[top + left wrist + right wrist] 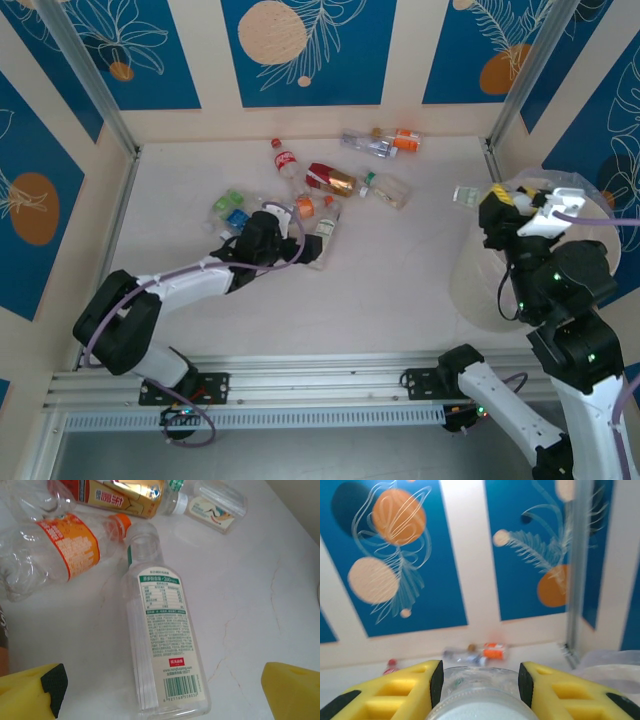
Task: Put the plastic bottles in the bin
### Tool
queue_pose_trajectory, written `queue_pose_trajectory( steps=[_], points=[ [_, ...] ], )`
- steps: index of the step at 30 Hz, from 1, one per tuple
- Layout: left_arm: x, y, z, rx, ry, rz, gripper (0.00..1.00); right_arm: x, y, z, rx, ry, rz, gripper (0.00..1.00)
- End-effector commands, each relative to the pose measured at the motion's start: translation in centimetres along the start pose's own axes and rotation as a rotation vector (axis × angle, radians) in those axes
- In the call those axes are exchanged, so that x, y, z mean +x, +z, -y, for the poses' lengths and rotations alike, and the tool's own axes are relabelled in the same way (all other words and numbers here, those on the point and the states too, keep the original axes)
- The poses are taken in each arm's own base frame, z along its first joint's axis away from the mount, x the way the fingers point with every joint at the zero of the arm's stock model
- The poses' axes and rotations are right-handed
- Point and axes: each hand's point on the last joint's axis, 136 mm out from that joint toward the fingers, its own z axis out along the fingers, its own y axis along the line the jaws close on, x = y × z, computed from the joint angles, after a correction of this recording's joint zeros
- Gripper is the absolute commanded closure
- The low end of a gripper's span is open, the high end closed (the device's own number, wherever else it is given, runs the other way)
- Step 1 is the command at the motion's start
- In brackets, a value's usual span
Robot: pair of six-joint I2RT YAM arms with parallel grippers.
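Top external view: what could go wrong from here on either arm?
1. The right end effector grips the held bottle, which appears to be by the bin's left rim rather than over its middle. Released now, it might hit the rim and fall outside.
2. The left end effector is open astride the white-labelled bottle, whose neck lies right by the orange-labelled bottle. Closing may shove that neighbour, or the smooth plastic could slip.

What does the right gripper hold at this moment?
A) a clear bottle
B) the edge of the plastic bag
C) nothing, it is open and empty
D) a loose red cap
A: in the right wrist view, the right gripper is shut on a clear bottle, which sits tight between its fingers.
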Motion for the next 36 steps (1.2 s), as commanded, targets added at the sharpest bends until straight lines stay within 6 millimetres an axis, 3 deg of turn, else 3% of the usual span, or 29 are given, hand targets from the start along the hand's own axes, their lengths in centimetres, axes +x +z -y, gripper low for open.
queue_pose_trajectory(
  steps=[1,5,12,17,24,29,33,36],
  points=[
    [-0.1,0.8,0.3,0.000,-0.010,-0.042,0.00,-3.7,-1.7,3.6,0.185,-0.018,0.136,1.00],
    [0.4,1.3,-0.5,-0.056,-0.022,-0.059,0.00,-4.3,-2.2,5.3,0.294,-0.049,0.144,1.00],
    [0.9,1.8,0.1,-0.046,-0.013,-0.078,0.00,-2.5,-0.1,6.8,0.469,-0.146,-0.019,1.00],
    [1.4,2.0,-0.4,-0.115,-0.004,-0.134,0.00,-2.1,-0.4,9.3,0.616,-0.162,-0.124,1.00],
    [-0.1,3.2,-0.4,-0.220,0.019,-0.245,0.00,2.3,-0.4,13.3,0.792,-0.111,-0.355,0.98],
    [-1.7,5.5,0.0,-0.266,0.058,-0.301,0.00,6.0,0.1,16.2,0.856,0.013,-0.500,0.92],
    [-2.6,7.8,0.0,-0.313,0.072,-0.331,0.00,10.1,0.4,18.2,0.912,0.093,-0.691,0.83],
    [-3.2,9.1,0.1,-0.325,0.077,-0.340,0.00,12.0,0.1,19.4,0.976,0.078,-0.799,0.75]
  ],
)
